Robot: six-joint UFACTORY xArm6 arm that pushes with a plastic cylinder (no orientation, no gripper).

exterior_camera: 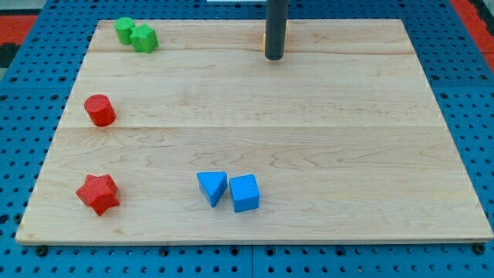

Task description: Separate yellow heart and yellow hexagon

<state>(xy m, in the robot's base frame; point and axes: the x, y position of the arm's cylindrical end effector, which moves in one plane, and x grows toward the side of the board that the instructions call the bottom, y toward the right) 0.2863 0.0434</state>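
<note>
**Tip at the top edge, yellow pair mostly hidden behind the rod**

Going from the left of the frame: in the upper left corner of the board (324, 116) sit two green blocks touching each other, a rounded green block (123, 30) and a green star-like block (144, 38). Below them, at mid-left, stands a red cylinder (99, 110), and in the lower left a red star (97, 193). Lower centre holds a blue triangle (212, 188) just beside a blue cube (245, 193), nearly touching.

At upper centre the dark rod comes down, and my tip (274, 57) rests on the board near its top edge. Only a thin yellow-orange sliver (285, 35) shows along the rod's right side, and a trace at its left edge; that must be the yellow heart and yellow hexagon, but the rod hides them and I cannot tell which is which, nor whether they touch. There is no pincer on this arm, so no open or closed state applies.

My judgement: the separating step is in hand, with the tip right at the pair. The next move calls for a push that carries one yellow block away while leaving the other, and keeps it from sliding off the nearby top edge.
</note>
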